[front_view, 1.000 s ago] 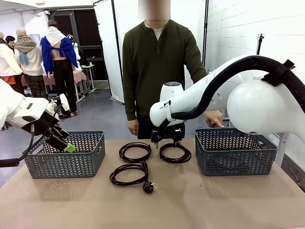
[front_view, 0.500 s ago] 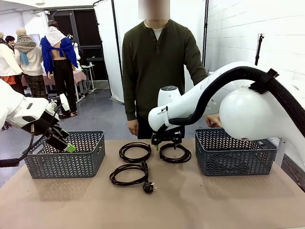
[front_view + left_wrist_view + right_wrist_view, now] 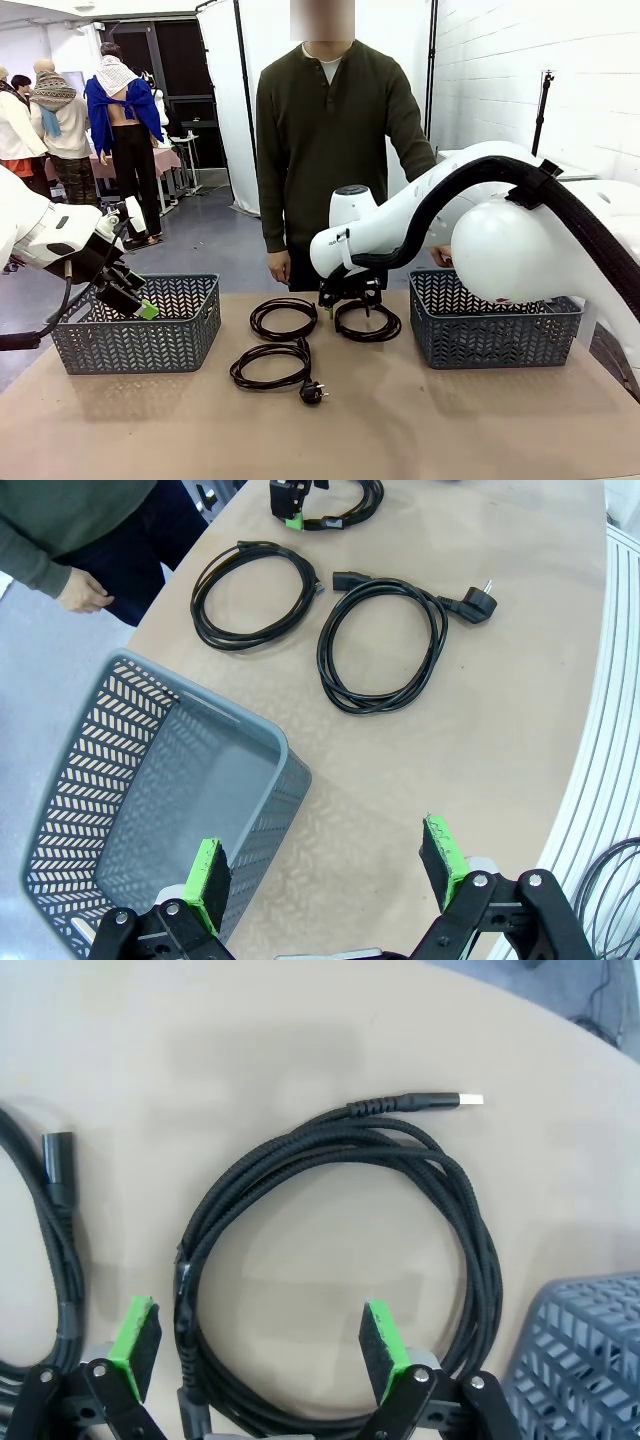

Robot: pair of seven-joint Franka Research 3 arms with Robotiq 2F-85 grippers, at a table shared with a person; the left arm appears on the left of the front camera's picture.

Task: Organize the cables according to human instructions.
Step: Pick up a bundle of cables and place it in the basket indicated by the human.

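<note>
Three coils (image 3: 283,318) lie mid-tabletop (image 3: 450,420) toward the far edge, between the left basket (image 3: 150,345) and right basket (image 3: 495,335). The right fingers (image 3: 352,300) are spread wide and low over the far-right coil (image 3: 367,325), with nothing pinched. In the wrist view one pad sits outside that coil's strands and the other inside the loop, so the bundle is already straddled. This reads as a pre-grasp.

To do it well:
- Drop straight down until both pads flank every turn, then close on the whole bundle. Catching only one or two turns will likely let the coil unwind on lift.
- Grab near the dark band on the strands. It looks like a tie, though that can't be confirmed.
- The neighbour coil's connector lies just beside the outer pad, so avoid drifting that way.
- The USB plug (image 3: 440,1100) sticks out loose on the far side. Lift high enough that it clears the basket rim.
- Which basket is meant can't be told. The person (image 3: 330,130) has one hand (image 3: 279,266) hanging at the far edge and the other partly in view at the right basket's far rim, so their cue needs checking before moving.

The left fingers (image 3: 138,303) are spread, empty and parked above the left basket.
</note>
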